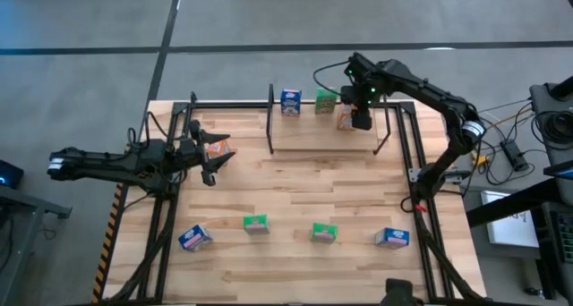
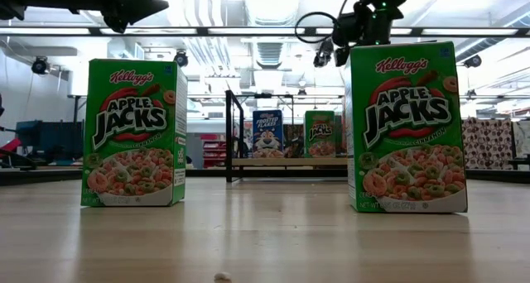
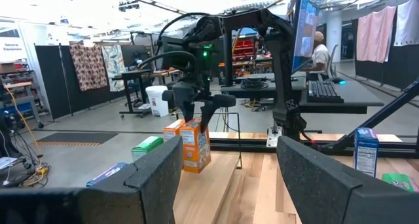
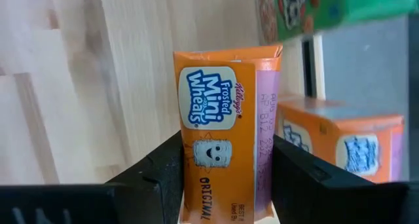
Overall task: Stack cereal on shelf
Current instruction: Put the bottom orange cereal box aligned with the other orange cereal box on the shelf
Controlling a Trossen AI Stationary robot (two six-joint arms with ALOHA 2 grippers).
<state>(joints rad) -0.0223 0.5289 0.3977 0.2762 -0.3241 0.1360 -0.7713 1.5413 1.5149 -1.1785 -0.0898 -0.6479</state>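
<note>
Right jaws [image 4: 226, 178] clamp orange box [image 4: 226, 132] (label: "Frosted Mini Wheats Original").

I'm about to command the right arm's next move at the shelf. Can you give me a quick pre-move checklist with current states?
1. Frosted Mini-Wheats box sits within the right gripper: ok.
2. Firm grip on that box: cannot tell.
3. Box upright on the shelf: ok, it stands on the board in the left wrist view.
4. Clearance to the second orange box: cannot tell; it stands close beside the first.
5. Apple Jacks box and Frosted Flakes box upright on the shelf, apart from the gripper: ok.
6. Left gripper open, empty, over the table's left side, away from the shelf: ok.
</note>
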